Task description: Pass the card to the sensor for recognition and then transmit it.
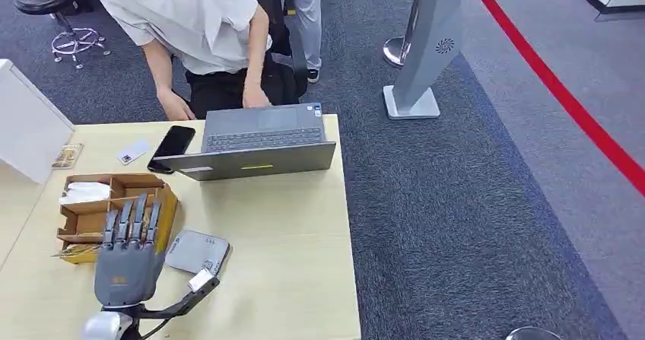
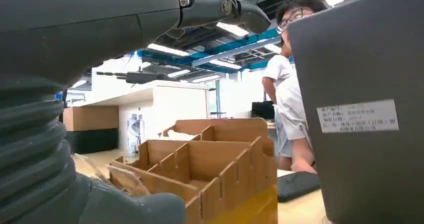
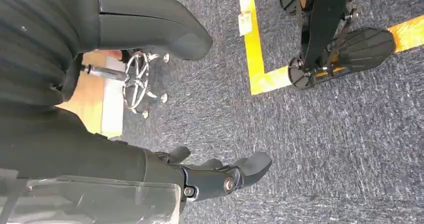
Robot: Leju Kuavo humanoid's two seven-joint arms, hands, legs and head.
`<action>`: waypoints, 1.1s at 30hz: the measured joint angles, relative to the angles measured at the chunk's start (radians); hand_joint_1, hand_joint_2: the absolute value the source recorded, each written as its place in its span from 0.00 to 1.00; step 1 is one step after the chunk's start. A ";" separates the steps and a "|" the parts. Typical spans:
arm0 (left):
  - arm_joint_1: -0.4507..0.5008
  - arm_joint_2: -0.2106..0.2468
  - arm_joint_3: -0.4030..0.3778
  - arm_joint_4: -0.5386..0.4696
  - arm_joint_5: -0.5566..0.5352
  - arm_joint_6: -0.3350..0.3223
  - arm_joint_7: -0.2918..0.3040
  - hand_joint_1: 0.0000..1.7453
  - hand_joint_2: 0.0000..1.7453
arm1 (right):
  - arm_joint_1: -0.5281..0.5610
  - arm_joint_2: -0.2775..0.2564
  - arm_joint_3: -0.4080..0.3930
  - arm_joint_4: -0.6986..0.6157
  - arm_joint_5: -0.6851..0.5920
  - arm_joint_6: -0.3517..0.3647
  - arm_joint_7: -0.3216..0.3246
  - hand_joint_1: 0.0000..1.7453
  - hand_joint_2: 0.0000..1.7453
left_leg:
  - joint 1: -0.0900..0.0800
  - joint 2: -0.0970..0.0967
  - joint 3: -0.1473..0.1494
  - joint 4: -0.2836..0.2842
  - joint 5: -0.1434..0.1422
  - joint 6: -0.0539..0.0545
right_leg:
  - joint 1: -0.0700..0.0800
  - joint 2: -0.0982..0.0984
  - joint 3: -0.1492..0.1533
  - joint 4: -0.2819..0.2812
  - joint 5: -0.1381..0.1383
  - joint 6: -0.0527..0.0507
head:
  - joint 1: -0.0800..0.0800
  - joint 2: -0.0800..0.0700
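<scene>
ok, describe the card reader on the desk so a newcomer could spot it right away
On the light wooden table, look in front of the open laptop, near the robot's left hand. Just right of the brown cardboard organizer lies the card reader: a flat grey rounded square pad, unlike the black phone farther back.

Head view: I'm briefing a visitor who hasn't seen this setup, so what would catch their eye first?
Likely the robot's left hand, fingers spread over the near side of the cardboard organizer at the table's left. Just right of it lies a grey card reader. Across the table, a person sits behind an open laptop, with a black phone beside it.
</scene>
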 joint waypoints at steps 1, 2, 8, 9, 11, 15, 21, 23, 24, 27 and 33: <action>0.014 0.004 0.000 -0.006 -0.007 0.001 0.000 0.00 1.00 | 0.001 -0.001 0.000 -0.001 0.000 0.005 -0.003 0.00 1.00 | 0.000 0.000 0.000 0.000 0.000 0.000 | 0.000 0.000 0.000 0.000 0.000 0.000 | 0.000 0.000; 0.025 0.008 0.000 -0.012 -0.013 0.003 0.001 0.00 1.00 | 0.003 -0.001 0.000 -0.002 0.000 0.005 -0.004 0.00 1.00 | 0.000 0.000 0.000 0.000 0.000 0.000 | 0.000 0.000 0.000 0.000 0.000 0.000 | 0.000 0.000; 0.124 0.039 -0.027 -0.068 -0.068 0.066 0.051 0.00 1.00 | 0.014 -0.006 0.000 -0.007 0.001 0.007 -0.007 0.00 1.00 | 0.000 0.000 0.000 0.000 -0.001 -0.001 | 0.000 0.000 0.000 0.000 -0.001 0.000 | 0.000 0.000; 0.137 0.046 -0.035 -0.078 -0.073 0.076 0.067 0.00 1.00 | 0.015 -0.008 0.000 -0.007 0.001 0.008 -0.007 0.00 1.00 | 0.000 0.000 0.000 0.000 -0.001 -0.001 | 0.000 0.000 0.000 0.000 -0.001 0.000 | 0.000 0.000; 0.162 0.064 -0.055 -0.097 -0.078 0.087 0.100 0.00 1.00 | 0.018 -0.011 0.000 -0.008 0.004 0.008 -0.009 0.00 1.00 | 0.000 0.000 0.000 0.000 -0.001 -0.001 | 0.000 0.000 -0.001 0.000 -0.001 0.000 | 0.000 0.000; 0.190 0.087 -0.071 -0.120 -0.080 0.090 0.116 0.00 1.00 | 0.020 -0.016 0.000 -0.008 0.009 0.009 -0.010 0.00 1.00 | 0.000 0.000 0.000 0.000 -0.001 -0.001 | 0.000 0.000 0.000 0.000 -0.001 0.000 | 0.000 0.000; 0.202 0.104 -0.084 -0.138 -0.079 0.091 0.129 0.00 1.00 | 0.021 -0.018 0.000 -0.008 0.013 0.009 -0.012 0.00 1.00 | 0.000 0.000 0.000 0.000 -0.001 -0.001 | 0.000 0.000 0.000 0.000 -0.001 0.000 | 0.000 0.000; 0.204 0.110 -0.086 -0.142 -0.079 0.091 0.148 0.00 1.00 | 0.021 -0.018 0.000 -0.008 0.018 0.009 -0.019 0.00 1.00 | 0.000 0.000 0.000 0.000 -0.001 -0.001 | 0.000 0.000 0.000 0.000 -0.001 0.000 | 0.000 0.000; 0.207 0.115 -0.087 -0.145 -0.076 0.091 0.158 0.00 1.00 | 0.021 -0.019 0.000 -0.008 0.019 0.009 -0.023 0.00 1.00 | 0.000 0.000 0.000 0.000 -0.001 -0.001 | 0.000 0.000 0.000 0.000 -0.001 0.000 | 0.000 0.000; 0.213 0.128 -0.090 -0.153 -0.071 0.089 0.181 0.00 1.00 | 0.022 -0.022 0.000 -0.008 0.024 0.011 -0.029 0.00 1.00 | 0.000 0.000 0.000 0.000 -0.001 -0.001 | 0.000 0.000 0.000 0.000 -0.001 0.000 | 0.000 0.000; 0.212 0.146 -0.089 -0.154 -0.024 0.038 0.194 0.00 1.00 | 0.024 -0.027 0.000 -0.008 0.037 0.022 -0.037 0.00 1.00 | 0.000 0.000 0.000 0.000 -0.001 -0.001 | 0.000 0.000 0.000 0.000 -0.001 0.000 | 0.000 0.000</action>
